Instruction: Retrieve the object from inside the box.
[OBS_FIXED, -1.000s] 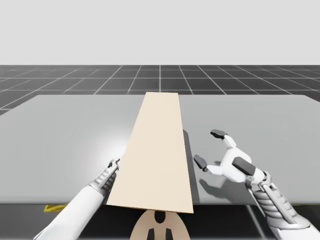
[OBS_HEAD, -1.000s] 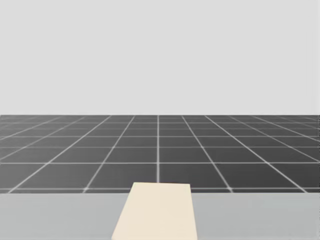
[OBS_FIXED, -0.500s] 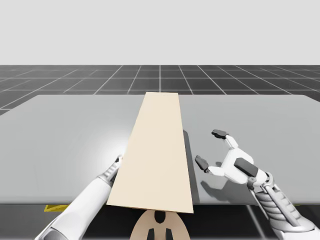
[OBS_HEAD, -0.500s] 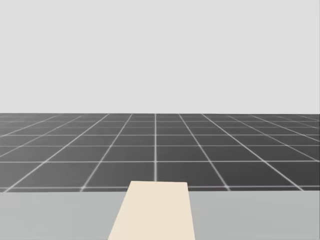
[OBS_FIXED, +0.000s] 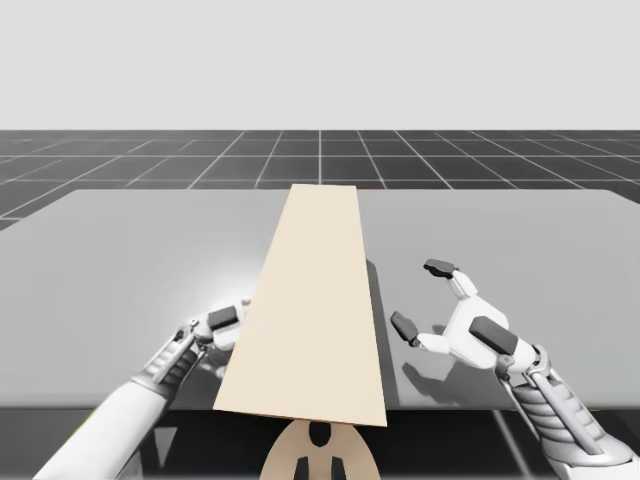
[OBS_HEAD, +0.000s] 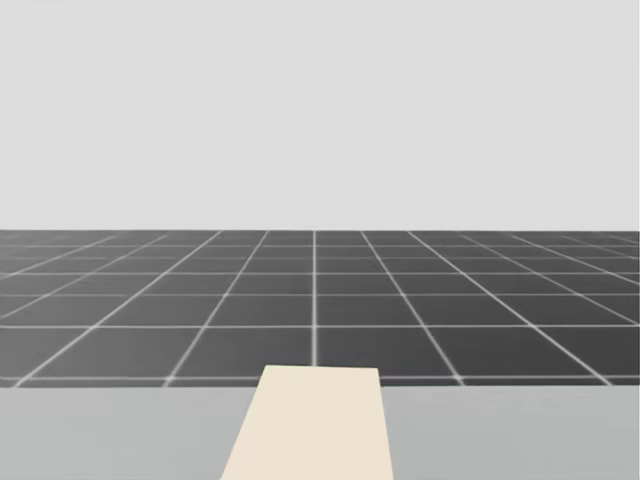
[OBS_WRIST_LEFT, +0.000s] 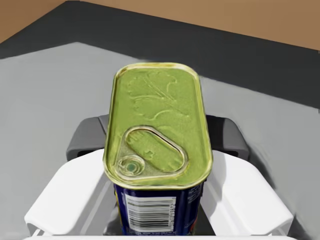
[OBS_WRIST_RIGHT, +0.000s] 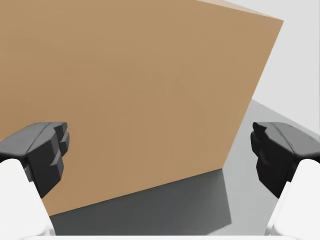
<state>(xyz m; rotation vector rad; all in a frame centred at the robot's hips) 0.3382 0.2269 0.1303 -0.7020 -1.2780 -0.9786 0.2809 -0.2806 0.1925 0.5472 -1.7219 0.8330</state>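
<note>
Seemingly most of the job was done. Left gripper (OBS_FIXED: 222, 325) was closed on the can (OBS_WRIST_LEFT: 157, 120), pads against two opposite sides, gold lid facing the wrist camera, blue body below. Can was outside the box (OBS_FIXED: 315, 300), just beside its left wall, near the worktop's (OBS_FIXED: 130, 260) front edge. Left to do, I judged: carry it clear and set it down. Right gripper (OBS_FIXED: 420, 297) was spread wide, holding nothing, near the box's right wall. Bare worktop lay on both sides of the box; the box's far end neared the back edge.
</note>
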